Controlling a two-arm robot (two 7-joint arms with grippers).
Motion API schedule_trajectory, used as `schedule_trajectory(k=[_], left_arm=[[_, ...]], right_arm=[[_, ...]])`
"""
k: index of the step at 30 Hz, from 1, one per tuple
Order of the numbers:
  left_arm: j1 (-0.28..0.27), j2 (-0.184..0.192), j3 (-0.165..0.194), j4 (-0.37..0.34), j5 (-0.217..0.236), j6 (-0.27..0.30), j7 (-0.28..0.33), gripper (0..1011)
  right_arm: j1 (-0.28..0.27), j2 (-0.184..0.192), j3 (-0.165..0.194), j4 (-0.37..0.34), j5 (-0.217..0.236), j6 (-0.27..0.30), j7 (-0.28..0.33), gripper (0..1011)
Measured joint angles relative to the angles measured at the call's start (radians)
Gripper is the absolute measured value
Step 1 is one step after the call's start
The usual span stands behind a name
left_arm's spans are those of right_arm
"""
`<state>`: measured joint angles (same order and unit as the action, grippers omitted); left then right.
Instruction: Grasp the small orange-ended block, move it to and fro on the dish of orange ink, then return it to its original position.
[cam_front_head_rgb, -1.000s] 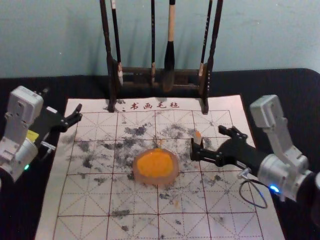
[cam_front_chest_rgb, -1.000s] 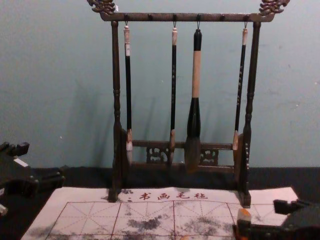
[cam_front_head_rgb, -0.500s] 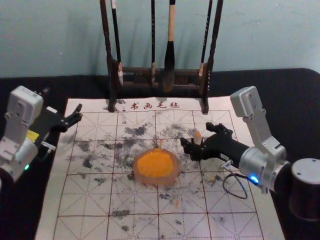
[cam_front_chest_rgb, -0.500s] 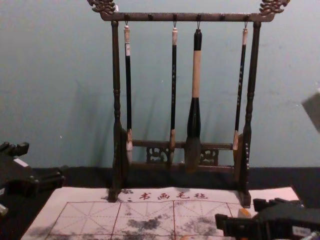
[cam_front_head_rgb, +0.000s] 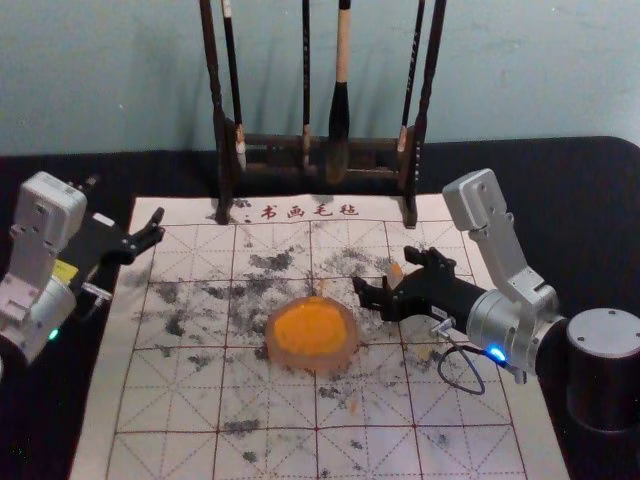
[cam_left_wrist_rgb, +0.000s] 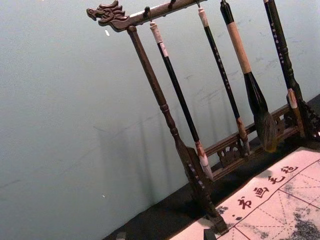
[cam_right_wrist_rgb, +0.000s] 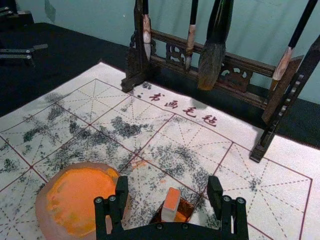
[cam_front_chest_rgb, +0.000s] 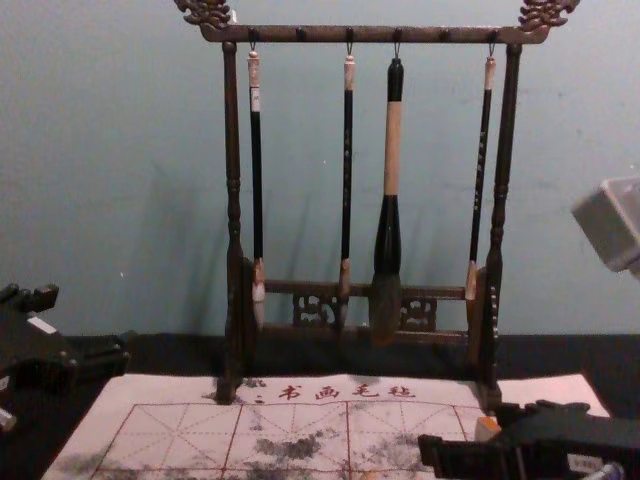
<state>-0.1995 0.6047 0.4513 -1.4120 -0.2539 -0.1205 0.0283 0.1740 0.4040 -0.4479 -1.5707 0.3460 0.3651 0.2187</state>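
Observation:
My right gripper (cam_front_head_rgb: 384, 268) is open over the felt mat beside the ink dish, its fingers on either side of the small block (cam_front_head_rgb: 396, 271). In the right wrist view, the block (cam_right_wrist_rgb: 171, 201) with its orange end up stands in a small dark holder (cam_right_wrist_rgb: 186, 207), between and below the fingertips of the open gripper (cam_right_wrist_rgb: 168, 184), nearer its palm. The dish of orange ink (cam_front_head_rgb: 311, 332) lies mid-mat, left of that gripper. Parked at the mat's left edge is my left gripper (cam_front_head_rgb: 124, 204), open; in its wrist view, the gripper's (cam_left_wrist_rgb: 165, 234) fingertips are apart.
A dark wooden rack (cam_front_head_rgb: 275, 155) with hanging brushes stands at the mat's back edge, the thick brush (cam_front_chest_rgb: 387, 230) right of its middle. The gridded mat (cam_front_head_rgb: 170, 400) has grey ink smudges and lies on a black tabletop (cam_front_head_rgb: 600, 220).
My right gripper has moved left, bringing the block from beside its fingertips to between its fingers. The left arm, dish and block have kept their places.

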Motion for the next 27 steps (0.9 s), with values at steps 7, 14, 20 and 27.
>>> schedule_trajectory(k=[7,14,20,27], left_arm=[[0.0,0.0,0.0,0.0,0.0,0.0,0.0,1001],[0.0,0.0,0.0,0.0,0.0,0.0,0.0,1001],[0.0,0.0,0.0,0.0,0.0,0.0,0.0,1001],[0.0,0.0,0.0,0.0,0.0,0.0,0.0,1001]], right_arm=[[-0.005,-0.011,0.008,0.0,-0.017,0.012,0.01,1000],[-0.01,-0.021,0.016,0.0,-0.033,0.017,0.015,1000],[-0.011,-0.022,0.017,-0.001,-0.034,0.018,0.016,1000],[-0.011,-0.021,0.017,-0.001,-0.034,0.018,0.016,1002]])
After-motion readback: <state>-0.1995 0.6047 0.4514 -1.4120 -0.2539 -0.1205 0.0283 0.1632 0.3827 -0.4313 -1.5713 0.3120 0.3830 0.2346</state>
